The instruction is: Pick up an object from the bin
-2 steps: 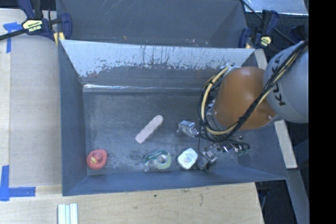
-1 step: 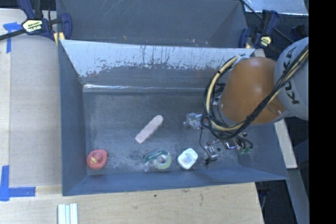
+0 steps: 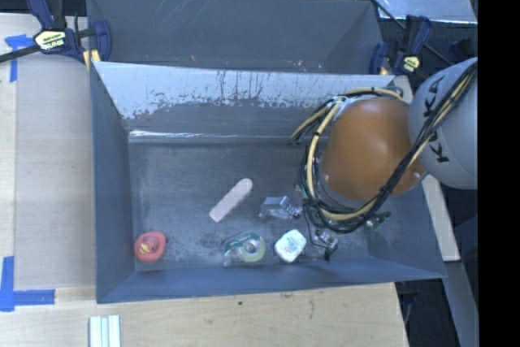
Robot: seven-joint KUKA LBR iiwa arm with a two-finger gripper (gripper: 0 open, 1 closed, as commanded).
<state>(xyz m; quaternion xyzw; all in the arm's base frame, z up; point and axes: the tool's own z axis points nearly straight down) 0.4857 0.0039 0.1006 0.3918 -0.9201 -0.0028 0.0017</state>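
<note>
My gripper [image 3: 323, 240] shows as a dark tip below the arm's orange dome, low over the bin's front right floor. Just to its left lies a small white rounded thing [image 3: 290, 245], close to the tip or touching it. A small grey metal piece [image 3: 280, 208] rests a little further back, left of the gripper. A green and clear ring-shaped thing [image 3: 246, 248] lies left of the white one.
A pale pink oblong bar [image 3: 231, 200] lies slanted in the middle of the floor. A red round thing [image 3: 150, 245] sits in the front left corner. The arm with its cables covers the bin's right side.
</note>
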